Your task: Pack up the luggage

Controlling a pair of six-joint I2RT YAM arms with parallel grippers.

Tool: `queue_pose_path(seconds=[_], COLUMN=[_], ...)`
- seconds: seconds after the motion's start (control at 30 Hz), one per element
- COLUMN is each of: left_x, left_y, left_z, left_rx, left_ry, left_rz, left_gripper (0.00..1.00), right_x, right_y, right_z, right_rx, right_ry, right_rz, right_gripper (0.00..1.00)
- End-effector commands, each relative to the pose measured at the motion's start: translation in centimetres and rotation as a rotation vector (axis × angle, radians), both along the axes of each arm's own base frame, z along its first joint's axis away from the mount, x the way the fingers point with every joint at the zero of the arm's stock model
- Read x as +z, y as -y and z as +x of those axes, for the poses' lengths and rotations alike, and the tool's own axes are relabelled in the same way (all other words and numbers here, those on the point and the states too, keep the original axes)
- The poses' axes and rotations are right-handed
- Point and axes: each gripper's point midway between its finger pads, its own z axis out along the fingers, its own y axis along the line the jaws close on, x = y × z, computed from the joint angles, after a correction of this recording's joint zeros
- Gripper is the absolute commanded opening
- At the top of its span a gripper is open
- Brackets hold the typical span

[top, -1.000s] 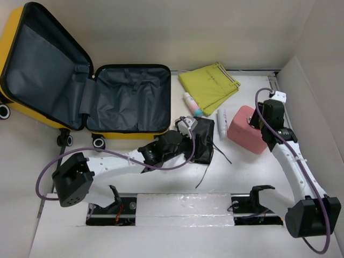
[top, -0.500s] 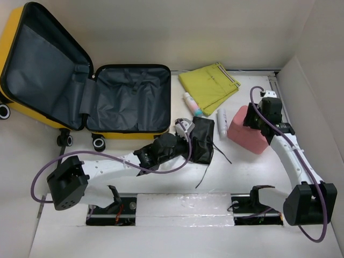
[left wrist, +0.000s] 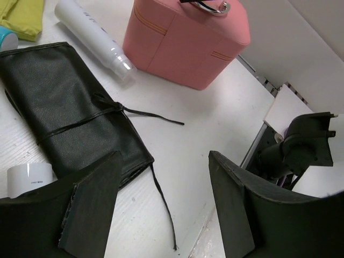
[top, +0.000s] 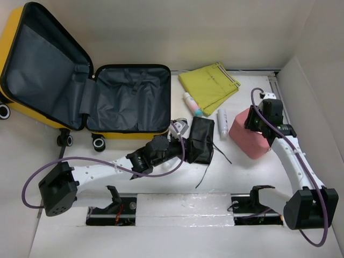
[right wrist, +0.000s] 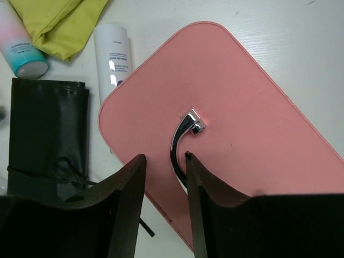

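- The left gripper (left wrist: 164, 161) has its jaws wide apart with nothing between them; bare table and the black pouch's corner and cord show in the gap.
- Just ahead of its left finger lies a rolled black pouch (left wrist: 64, 113) tied with a cord, and a small white cylinder (left wrist: 29, 177) sits right beside that finger.
- The right gripper (right wrist: 164, 158) hangs over the pink case (right wrist: 226, 107), jaws narrowly apart.
- The metal handle (right wrist: 180, 145) runs into that gap, close against one finger, with pink showing between it and the other; it is not clamped.
- A white tube (right wrist: 114, 59) and yellow-green cloth (right wrist: 59, 21) lie beyond the right jaws.
- The luggage (top: 129, 99) lies open off to the side of the left jaws, well apart from the right jaws.
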Motion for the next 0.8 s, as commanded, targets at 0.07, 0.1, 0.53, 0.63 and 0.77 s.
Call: queue_pose_path(seconds=[0.07,0.1,0.53,0.63,0.77], left_x=[2.2,2.2,2.8,3.1,2.8], left_y=[-0.8,-0.9,-1.9,-2.0,-2.4], left_z=[0.1,0.2,0.7,0.7,0.8], left_rx=[0.014,0.023,0.044,0.044,0.063], left_ry=[0.055,0.056,0.067,0.071,0.069], left_rz=[-0.065,-0.065,-0.083,-0.091,-0.082], left_gripper=[0.60,0.60,0.60,0.60,0.60], right_x=[0.5,0.0,-0.6,-1.4,-2.9], right_y=[-0.7,-0.9,-0.3,-0.1,-0.4], right_z=[0.3,0.2,-2.1,-2.2,-1.3], right_rx=[0.019,0.026,-0.005,-0.012,-0.001], right_ry=[-0.022,-0.045,-0.100,-0.136,-0.183], right_rz=[0.011,0.017,-0.054,-0.064,-0.058], right_gripper=[0.32,0.30,0.27,0.23,0.39])
